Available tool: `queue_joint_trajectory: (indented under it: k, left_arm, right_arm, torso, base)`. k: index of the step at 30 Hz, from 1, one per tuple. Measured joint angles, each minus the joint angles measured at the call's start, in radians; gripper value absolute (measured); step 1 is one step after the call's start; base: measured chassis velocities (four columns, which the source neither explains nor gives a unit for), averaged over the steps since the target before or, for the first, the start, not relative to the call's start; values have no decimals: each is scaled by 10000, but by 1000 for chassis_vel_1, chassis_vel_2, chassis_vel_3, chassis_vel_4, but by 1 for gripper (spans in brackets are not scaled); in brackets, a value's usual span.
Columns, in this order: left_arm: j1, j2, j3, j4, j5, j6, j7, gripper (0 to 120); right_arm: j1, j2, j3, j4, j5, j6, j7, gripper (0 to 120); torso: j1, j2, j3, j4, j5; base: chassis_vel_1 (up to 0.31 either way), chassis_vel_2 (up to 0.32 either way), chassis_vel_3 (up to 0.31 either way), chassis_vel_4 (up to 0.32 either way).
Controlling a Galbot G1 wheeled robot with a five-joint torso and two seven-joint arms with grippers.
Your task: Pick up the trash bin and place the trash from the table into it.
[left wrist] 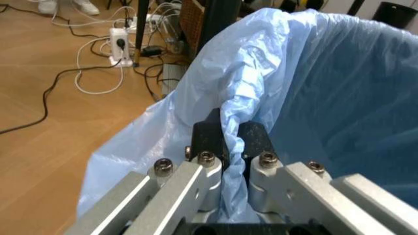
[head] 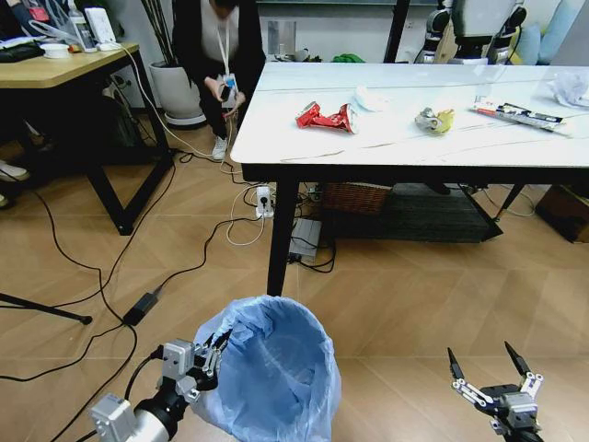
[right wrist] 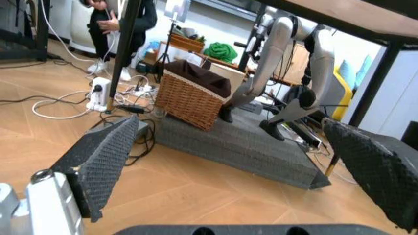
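The bin (head: 271, 373), lined with crinkled light-blue plastic, is pinched at its rim by the left gripper (left wrist: 226, 139); the right gripper (head: 486, 371) is spread wide, empty

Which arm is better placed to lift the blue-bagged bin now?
Left. The left gripper is shut on the rim of the round bin lined with crinkled light-blue plastic; the right gripper hangs open, apart from it.

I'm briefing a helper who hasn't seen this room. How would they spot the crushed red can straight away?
Start at the big white marble-look table ahead of the robot. Several bits of litter lie across its top; the crushed red can is the one nearest the table's left end, just left of a crumpled white tissue. It is the only red, shiny, crumpled piece there.
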Motion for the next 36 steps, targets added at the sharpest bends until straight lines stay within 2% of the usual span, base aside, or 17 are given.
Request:
queue_joint_trajectory:
  k: [9,16,36]
  left_arm:
    - [12,-76,259,52,24,-114,-11,0]
    - [240,-67,325,-104,-648,-129,131,0]
    - [586,-210,271,-306,-920,-208,271,0]
  right_arm:
    - [-70,53,1,137,-29,34,5,100]
    - [-97,64,-6,168,-49,37,5,100]
    - [-177,24,21,437,49,-8,6,100]
  torso:
    - [0,0,0,1,0]
    - [7,22,17,0,0]
    - [215,883,664,1,-1]
  base:
    - [0,0,0,0]
    - [0,0,0,0]
    - [0,0,0,0]
